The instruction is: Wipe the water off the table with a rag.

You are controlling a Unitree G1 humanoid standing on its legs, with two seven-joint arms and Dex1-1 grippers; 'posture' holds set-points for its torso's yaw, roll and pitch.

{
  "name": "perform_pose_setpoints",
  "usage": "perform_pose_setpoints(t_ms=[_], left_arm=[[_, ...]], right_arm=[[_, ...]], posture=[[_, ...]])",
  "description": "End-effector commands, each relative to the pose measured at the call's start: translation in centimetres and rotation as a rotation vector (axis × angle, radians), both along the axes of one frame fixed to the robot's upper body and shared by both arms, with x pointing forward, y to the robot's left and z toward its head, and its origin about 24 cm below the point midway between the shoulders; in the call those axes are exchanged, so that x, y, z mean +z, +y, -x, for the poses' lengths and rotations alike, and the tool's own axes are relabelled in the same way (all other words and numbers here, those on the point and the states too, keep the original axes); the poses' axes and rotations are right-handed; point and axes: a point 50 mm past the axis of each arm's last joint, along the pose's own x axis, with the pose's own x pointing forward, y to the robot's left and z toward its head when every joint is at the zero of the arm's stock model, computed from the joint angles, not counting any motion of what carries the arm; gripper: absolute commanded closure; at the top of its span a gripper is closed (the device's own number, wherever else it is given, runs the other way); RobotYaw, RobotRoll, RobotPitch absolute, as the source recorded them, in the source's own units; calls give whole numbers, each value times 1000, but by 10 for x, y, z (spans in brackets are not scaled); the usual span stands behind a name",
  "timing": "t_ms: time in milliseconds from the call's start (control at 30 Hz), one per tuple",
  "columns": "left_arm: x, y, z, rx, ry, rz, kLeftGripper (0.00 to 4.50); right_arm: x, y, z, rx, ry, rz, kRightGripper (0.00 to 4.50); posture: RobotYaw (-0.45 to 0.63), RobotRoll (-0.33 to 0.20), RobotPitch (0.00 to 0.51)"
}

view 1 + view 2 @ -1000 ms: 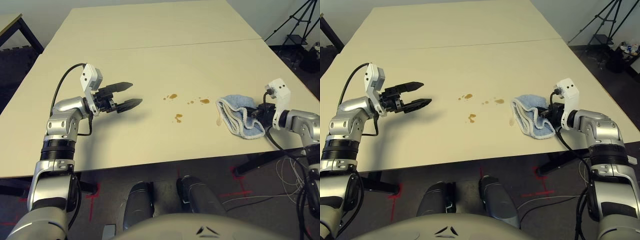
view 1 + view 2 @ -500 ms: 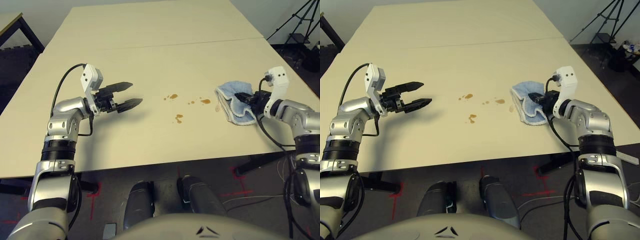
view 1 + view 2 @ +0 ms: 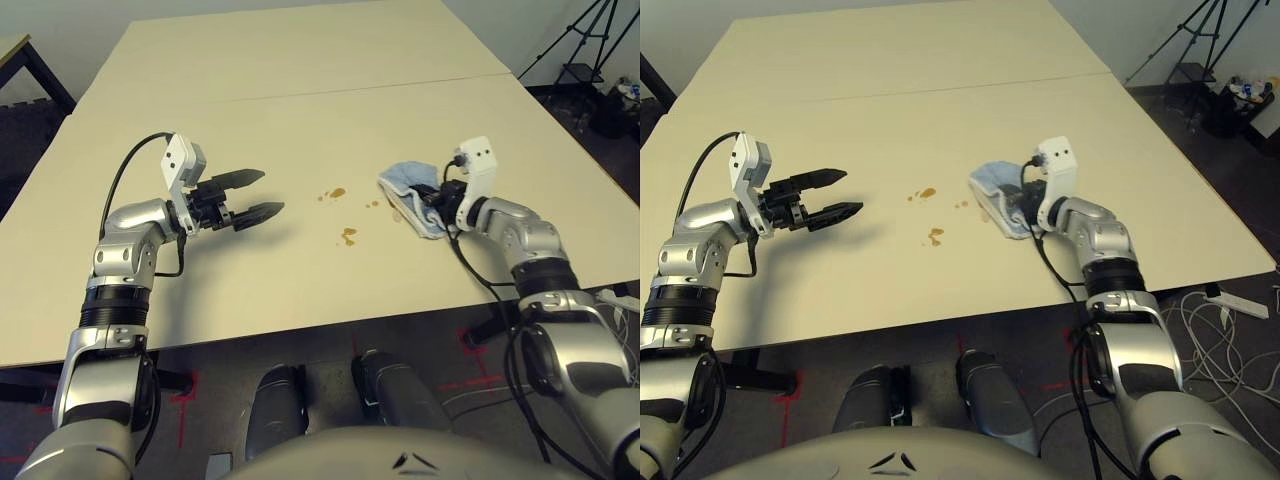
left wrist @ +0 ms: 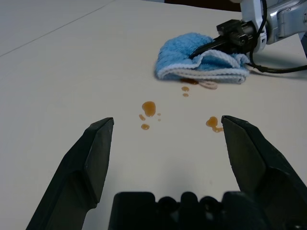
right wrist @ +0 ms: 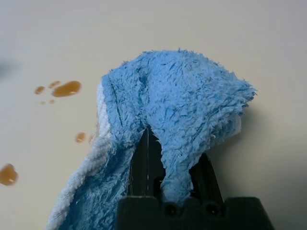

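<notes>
Basically, right pincer (image 3: 428,192) clenched on rag (image 3: 408,185), rag on table (image 3: 300,140) at two o'clock, its edge touching some water. Left pincer (image 3: 272,195) released, nothing between fingers, at ten o'clock. Remaining water (image 3: 338,192) between them, amber drops around twelve.

Around the bench (image 3: 250,130)
A black tripod (image 3: 590,40) stands beyond its far right corner; white cables (image 3: 1215,345) lie on the floor (image 3: 1160,420) beyond its near right corner.
</notes>
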Motion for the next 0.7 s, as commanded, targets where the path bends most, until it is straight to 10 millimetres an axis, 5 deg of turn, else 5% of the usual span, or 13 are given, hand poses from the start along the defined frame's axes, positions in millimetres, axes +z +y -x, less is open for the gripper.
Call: perform_pose_setpoints(t_ms=[33, 433, 600, 700], left_arm=[[0, 2, 3, 0, 8, -16, 0], [-2, 1, 6, 9, 11, -11, 0], [-3, -1, 7, 6, 14, -7, 0], [-4, -1, 6, 7, 12, -5, 0]], right_arm=[[-22, 36, 9, 111, 86, 8, 4485], [-32, 46, 14, 123, 90, 29, 4485], [-27, 21, 7, 35, 64, 48, 4485], [-16, -16, 2, -69, 39, 78, 4485]], posture=[[-225, 0, 100], [-214, 0, 107], [-215, 0, 106], [-214, 0, 104]])
